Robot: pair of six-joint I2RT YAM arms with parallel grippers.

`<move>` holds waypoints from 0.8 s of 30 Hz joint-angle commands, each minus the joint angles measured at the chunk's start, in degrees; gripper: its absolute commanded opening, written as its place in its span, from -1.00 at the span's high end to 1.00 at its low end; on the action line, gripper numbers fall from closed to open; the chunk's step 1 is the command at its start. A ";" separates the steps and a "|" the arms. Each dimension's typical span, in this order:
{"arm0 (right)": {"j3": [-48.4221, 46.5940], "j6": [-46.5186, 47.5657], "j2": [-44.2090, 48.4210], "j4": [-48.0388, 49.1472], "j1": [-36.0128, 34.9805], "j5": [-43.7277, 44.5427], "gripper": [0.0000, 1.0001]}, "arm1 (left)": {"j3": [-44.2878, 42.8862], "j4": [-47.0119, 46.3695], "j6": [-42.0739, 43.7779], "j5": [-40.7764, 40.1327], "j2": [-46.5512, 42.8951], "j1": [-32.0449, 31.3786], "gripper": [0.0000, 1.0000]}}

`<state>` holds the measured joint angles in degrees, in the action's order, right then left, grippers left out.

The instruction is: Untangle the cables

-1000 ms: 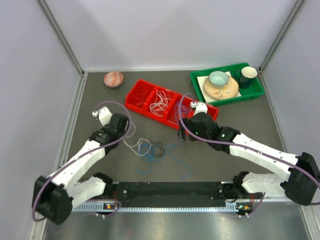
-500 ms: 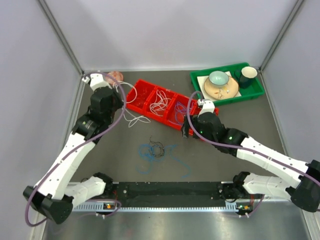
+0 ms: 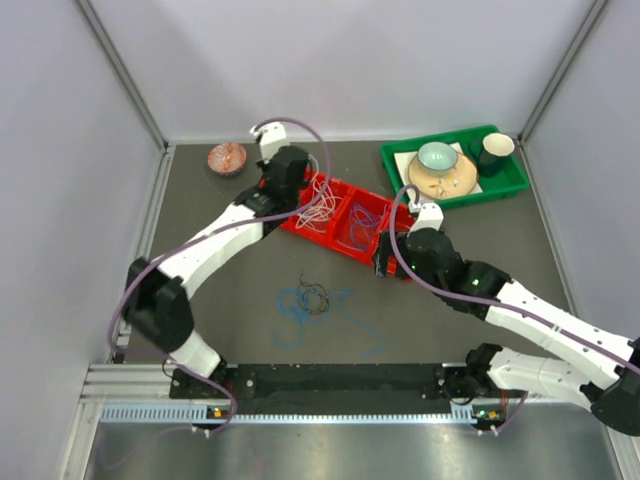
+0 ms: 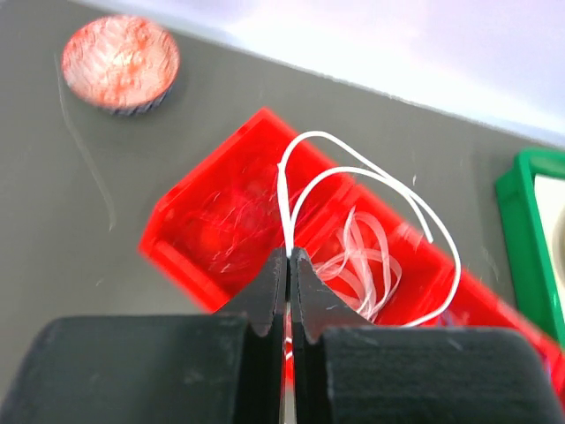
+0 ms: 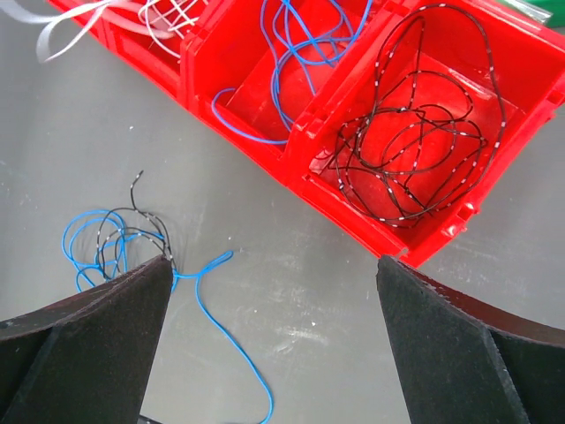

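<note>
Over tray (image 4: 190, 231), looping white cable (image 4: 309, 134)

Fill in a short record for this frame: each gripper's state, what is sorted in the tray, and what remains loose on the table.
left gripper: shut on a white cable, above the red tray
right gripper: open, empty, at the tray's near edge
sorted in tray: white cables, blue cables, black cables, one colour per compartment
left on table: blue and black tangle
</note>
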<state>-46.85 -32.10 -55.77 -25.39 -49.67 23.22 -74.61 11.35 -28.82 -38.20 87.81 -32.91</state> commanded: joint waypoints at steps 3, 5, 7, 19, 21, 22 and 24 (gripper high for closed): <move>0.36 -1.48 2.24 -1.33 -0.60 1.91 -0.94 | -12.48 -8.36 1.75 -14.98 12.99 -2.78 1.00; 0.71 -1.74 2.59 -1.77 -0.60 2.00 -0.94 | -15.12 -9.33 2.27 -16.11 16.85 -3.39 1.00; 1.06 -1.74 2.77 -2.03 -0.60 1.91 -0.94 | -16.36 -12.39 3.93 -18.48 20.54 -4.27 1.00; 1.85 -1.92 2.68 -2.30 -0.60 2.09 -0.94 | -18.29 -8.37 0.08 -9.46 33.03 -4.54 1.00; 2.03 -1.83 2.51 -2.39 -0.69 2.18 -0.94 | -18.73 -7.14 -0.27 -8.65 34.35 -4.27 1.00; 2.03 -1.83 2.59 -2.30 -0.60 2.18 -0.94 | -18.73 -7.31 0.51 -7.17 34.71 -4.01 1.00; 2.11 -2.09 2.59 -2.30 -0.60 2.27 -0.93 | -19.78 -6.96 1.48 -5.14 36.28 -3.66 1.00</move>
<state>-44.91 -33.32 -54.15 -28.47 -49.67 24.03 -90.70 4.67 -27.75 -47.86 122.72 -37.69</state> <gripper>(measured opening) 0.970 0.013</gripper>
